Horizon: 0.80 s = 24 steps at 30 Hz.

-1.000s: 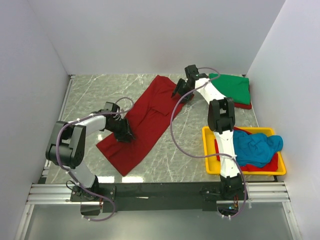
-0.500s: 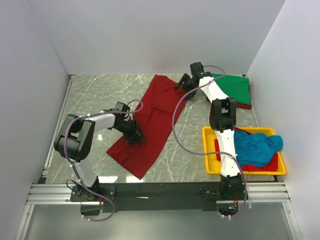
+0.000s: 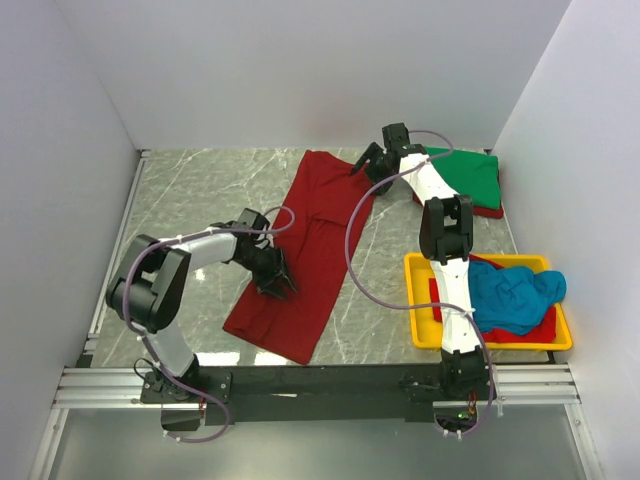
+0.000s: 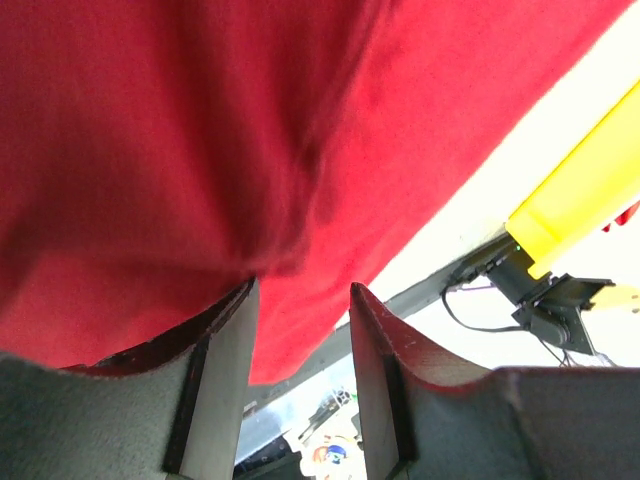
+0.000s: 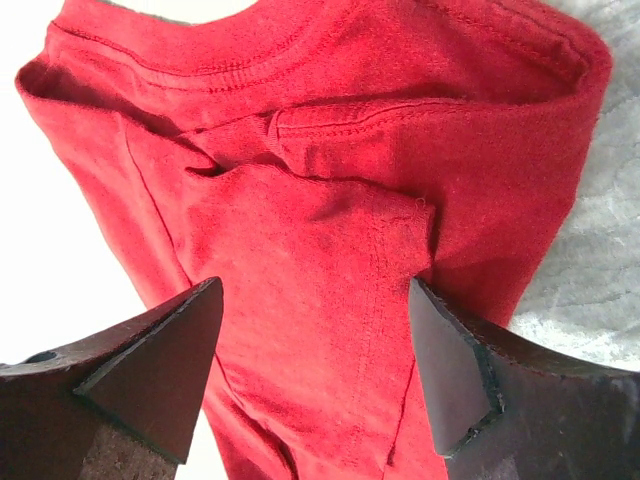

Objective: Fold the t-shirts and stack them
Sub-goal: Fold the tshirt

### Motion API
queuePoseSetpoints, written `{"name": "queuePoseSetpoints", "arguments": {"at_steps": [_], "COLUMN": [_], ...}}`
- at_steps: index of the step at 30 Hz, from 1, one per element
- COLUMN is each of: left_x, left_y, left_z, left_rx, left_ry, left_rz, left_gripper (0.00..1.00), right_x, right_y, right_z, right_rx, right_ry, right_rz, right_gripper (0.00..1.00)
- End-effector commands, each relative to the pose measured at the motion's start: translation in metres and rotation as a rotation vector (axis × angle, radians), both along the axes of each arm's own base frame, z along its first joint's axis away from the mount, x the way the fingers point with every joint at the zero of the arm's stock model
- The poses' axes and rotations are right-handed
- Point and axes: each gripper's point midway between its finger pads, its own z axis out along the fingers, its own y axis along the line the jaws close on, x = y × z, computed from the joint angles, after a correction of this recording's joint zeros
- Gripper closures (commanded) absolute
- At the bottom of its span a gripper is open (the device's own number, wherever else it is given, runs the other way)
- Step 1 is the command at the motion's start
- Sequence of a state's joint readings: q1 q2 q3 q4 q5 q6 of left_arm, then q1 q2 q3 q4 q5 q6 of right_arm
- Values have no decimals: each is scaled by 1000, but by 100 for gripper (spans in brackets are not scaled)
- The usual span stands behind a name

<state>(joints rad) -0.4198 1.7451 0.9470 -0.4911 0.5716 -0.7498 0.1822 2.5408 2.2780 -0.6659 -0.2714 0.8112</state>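
- While the left gripper [image 3: 274, 278] is part open and empty at the near part of the dark red t-shirt [image 3: 318, 235], the right gripper [image 3: 368, 163] hangs spread wide over the collar end, holding nothing.
- Step judged: straightening the lengthwise-folded shirt before the cross fold.
- To do it well: keep the cloth low on the desk [image 3: 200, 190], pull along the band's length to avoid fresh creases, and take both layers at the collar corner.
- Shirt lies as a long narrow band, slanting from far middle to near left of centre.
- Collar ribbing sits at the far end, with a tucked sleeve bunched just below it; the near end looks rumpled.
- Green t-shirt [image 3: 465, 175] lies folded at far right.
- Teal t-shirt [image 3: 515, 295] is heaped in the yellow tray [image 3: 415, 300].
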Motion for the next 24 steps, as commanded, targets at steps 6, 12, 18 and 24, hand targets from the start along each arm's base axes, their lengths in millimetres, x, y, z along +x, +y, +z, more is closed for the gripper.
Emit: {"name": "queuePoseSetpoints", "arguments": {"at_steps": [6, 12, 18, 24], "left_x": [12, 25, 22, 10], "left_y": [13, 76, 132, 142], "left_z": [67, 59, 41, 31], "left_rx": [26, 161, 289, 337], "left_ry": [-188, -219, -197, -188], "left_rz": [3, 119, 180, 151], "left_gripper": [51, 51, 51, 51], "right_x": [17, -10, -97, -208], "right_y": [2, -2, 14, 42], "right_z": [65, 123, 117, 67], "right_rx": [12, -44, -146, -163], "right_ry": [-177, -271, -182, -35], "right_rz": [40, 70, 207, 352], "right_gripper": [18, 17, 16, 15]}}
